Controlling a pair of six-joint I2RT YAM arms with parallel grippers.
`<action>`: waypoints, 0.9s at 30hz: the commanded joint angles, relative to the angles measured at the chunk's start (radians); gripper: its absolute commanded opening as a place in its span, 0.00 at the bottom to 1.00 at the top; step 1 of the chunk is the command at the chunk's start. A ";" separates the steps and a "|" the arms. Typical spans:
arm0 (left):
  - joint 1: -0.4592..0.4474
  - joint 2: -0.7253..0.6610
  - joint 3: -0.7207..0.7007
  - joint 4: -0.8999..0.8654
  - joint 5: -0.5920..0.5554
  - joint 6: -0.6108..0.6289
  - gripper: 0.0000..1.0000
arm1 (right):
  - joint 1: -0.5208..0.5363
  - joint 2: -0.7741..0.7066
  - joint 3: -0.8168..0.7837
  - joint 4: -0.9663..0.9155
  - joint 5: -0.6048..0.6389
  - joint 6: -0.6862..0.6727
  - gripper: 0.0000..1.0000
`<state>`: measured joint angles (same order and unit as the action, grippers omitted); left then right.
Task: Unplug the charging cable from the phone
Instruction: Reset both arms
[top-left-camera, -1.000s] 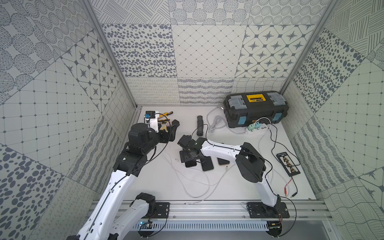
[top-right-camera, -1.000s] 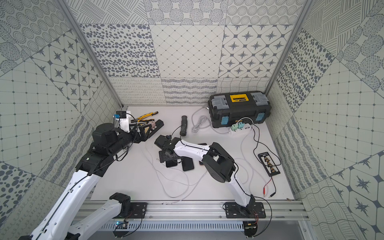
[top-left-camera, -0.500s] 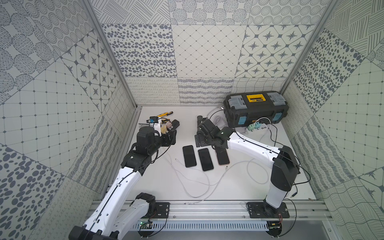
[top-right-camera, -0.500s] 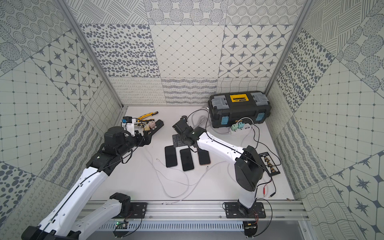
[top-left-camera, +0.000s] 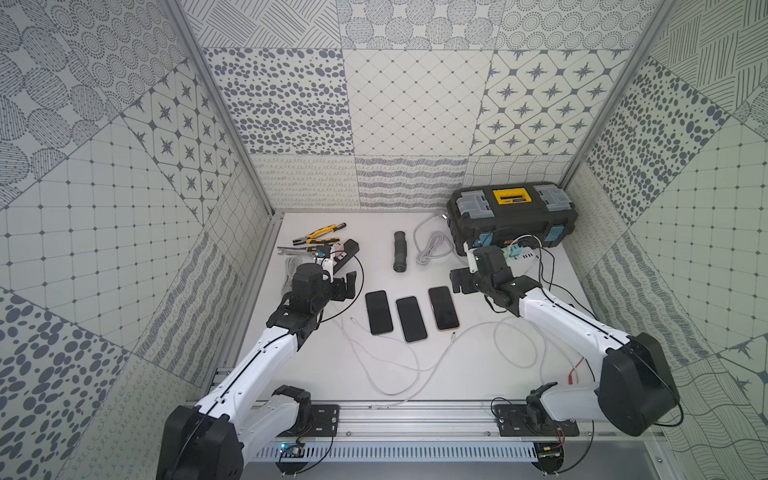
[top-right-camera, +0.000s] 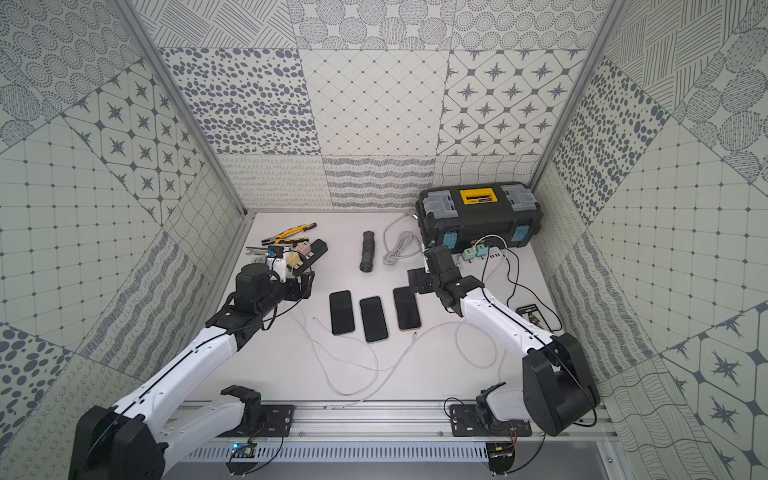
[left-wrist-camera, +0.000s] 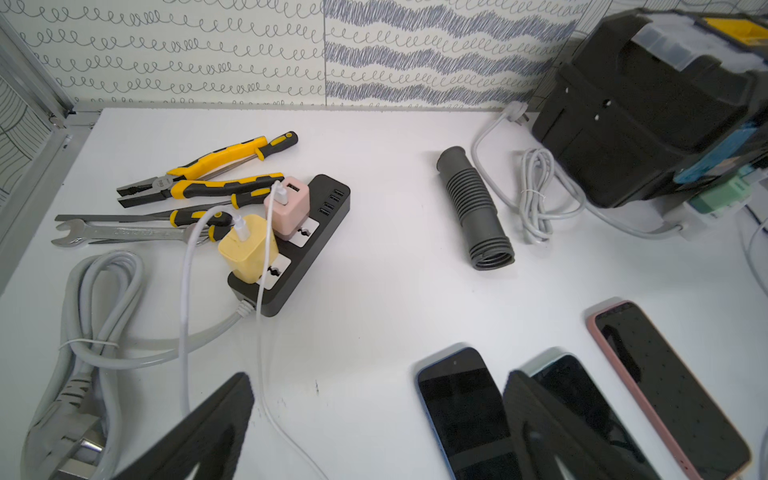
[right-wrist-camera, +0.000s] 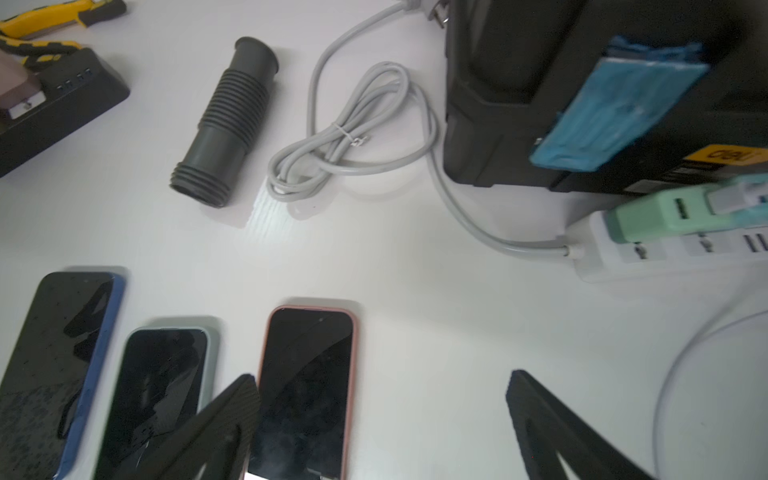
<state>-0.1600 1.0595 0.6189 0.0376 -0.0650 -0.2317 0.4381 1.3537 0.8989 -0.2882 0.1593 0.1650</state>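
Observation:
Three phones lie side by side, screens up, mid-table: a blue-cased phone (top-left-camera: 379, 312), a pale-cased phone (top-left-camera: 411, 319) and a pink-cased phone (top-left-camera: 443, 308). White charging cables (top-left-camera: 399, 365) loop over the table in front of them. One plug end (top-left-camera: 453, 333) lies by the pink phone's near edge; no cable is seen seated in a phone. My left gripper (top-left-camera: 348, 286) hovers open left of the blue phone (left-wrist-camera: 461, 407), nothing between its fingers (left-wrist-camera: 216, 424). My right gripper (top-left-camera: 457, 283) hangs open beyond the pink phone (right-wrist-camera: 307, 386), empty.
A black toolbox (top-left-camera: 513, 216) stands at the back right, a white power strip with green chargers (top-left-camera: 519, 251) in front of it. A grey ribbed tube (top-left-camera: 400, 251) and coiled grey cord (top-left-camera: 432, 247) lie behind the phones. Pliers (top-left-camera: 318, 235) and a black power strip (top-left-camera: 347, 253) sit back left.
My right arm has swung from above the phones to the right, uncovering all three. My left gripper has drawn back a little toward the front.

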 joint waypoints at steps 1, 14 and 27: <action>0.000 0.031 -0.083 0.322 -0.072 0.181 0.98 | -0.078 -0.018 -0.044 0.141 -0.051 -0.087 0.97; 0.006 0.266 -0.249 0.680 -0.090 0.275 0.98 | -0.384 0.002 -0.280 0.534 -0.164 -0.111 0.97; 0.058 0.528 -0.339 1.091 -0.048 0.248 0.98 | -0.436 0.125 -0.469 1.052 -0.198 -0.112 0.97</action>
<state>-0.1104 1.5349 0.2905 0.8459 -0.1265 -0.0032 0.0048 1.4521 0.4557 0.5537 -0.0193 0.0662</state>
